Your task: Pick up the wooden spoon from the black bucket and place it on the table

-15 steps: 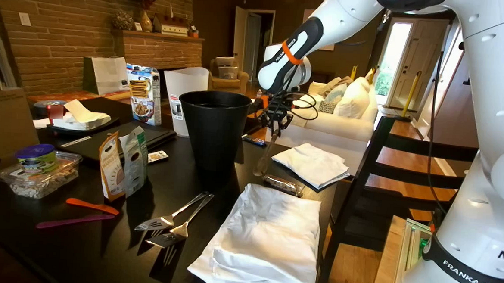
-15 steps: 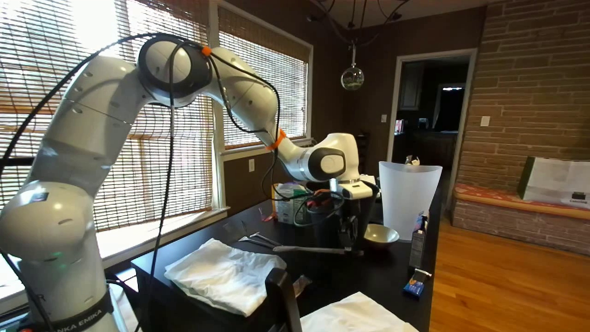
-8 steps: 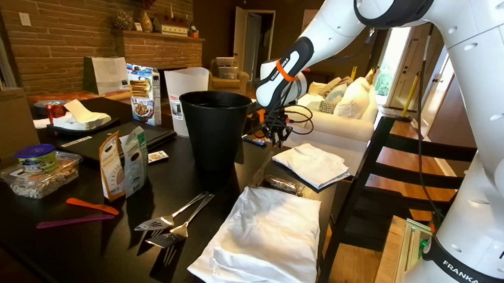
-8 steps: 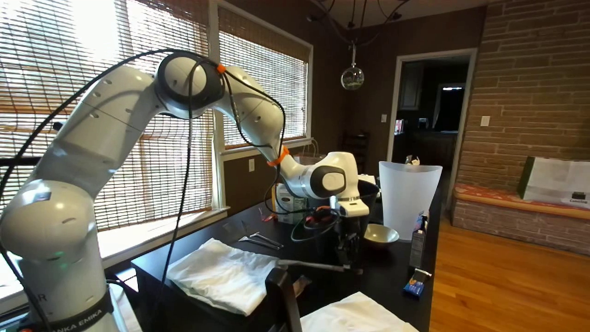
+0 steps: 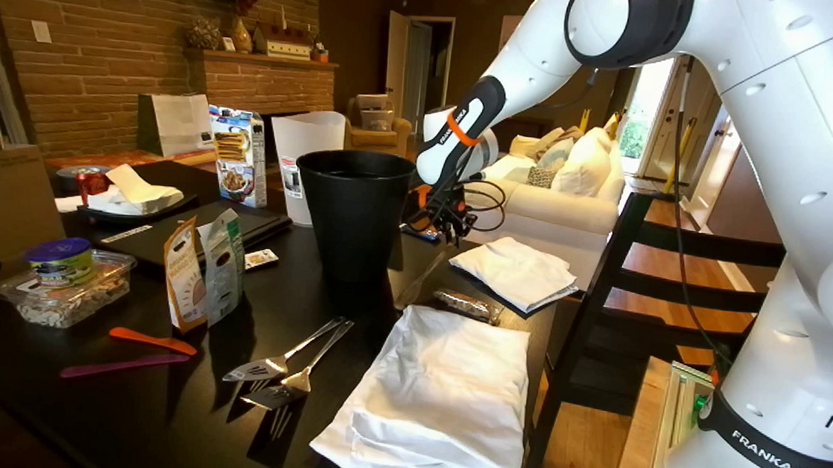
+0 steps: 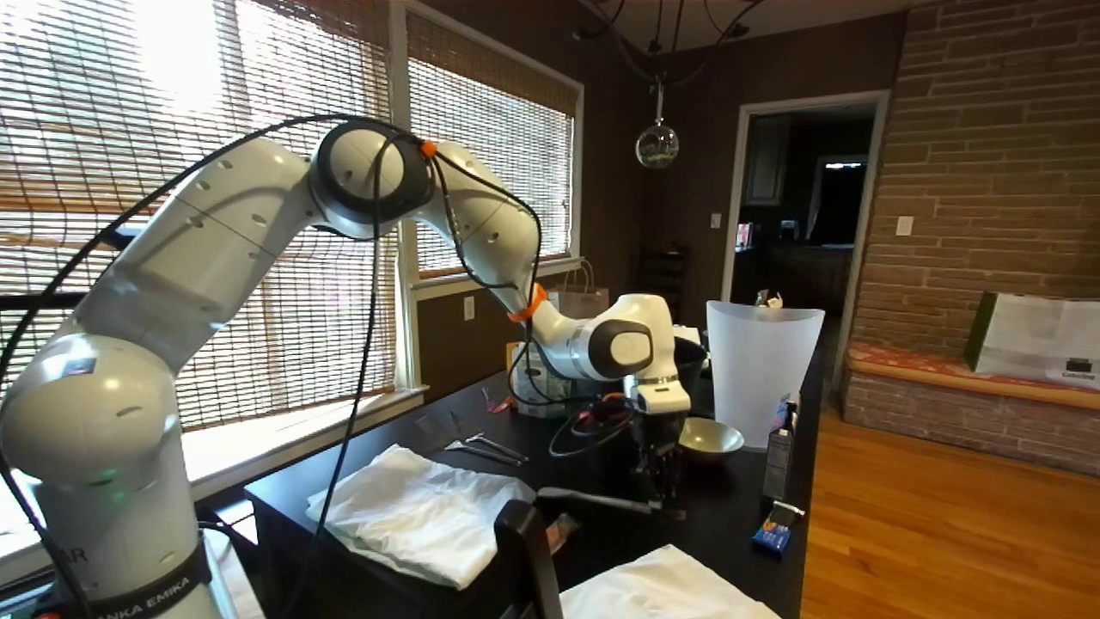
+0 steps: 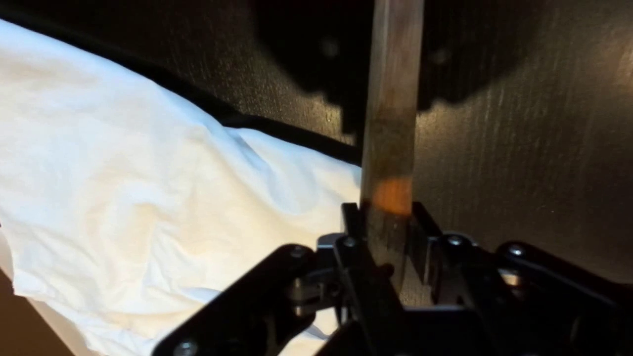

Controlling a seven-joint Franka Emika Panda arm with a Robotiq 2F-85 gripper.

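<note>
My gripper (image 7: 386, 211) is shut on the handle of the wooden spoon (image 7: 393, 89), a finger on each side. In an exterior view the spoon (image 5: 420, 280) slants down from the gripper (image 5: 453, 237), its head low over the table (image 5: 185, 421). The spoon (image 6: 593, 499) and gripper (image 6: 663, 503) also show low over the tabletop in an exterior view. I cannot tell whether the spoon touches the table. The tall black bucket (image 5: 353, 216) stands upright beside the gripper; its inside is mostly hidden. The bucket (image 6: 692, 357) is partly behind the arm in an exterior view.
A white folded cloth (image 5: 514, 268) lies beside the spoon, and a larger one (image 5: 443, 399) lies in front. A clear wrapped packet (image 5: 466, 305) lies near the spoon. A metal bowl (image 6: 710, 437) and a white bin (image 6: 763, 370) stand behind the gripper. A chair (image 5: 614, 273) stands at the table's edge.
The arm has come down with the spoon in the gripper. The spoon is lower, and its head has moved left in an exterior view, toward the black bucket's base.
</note>
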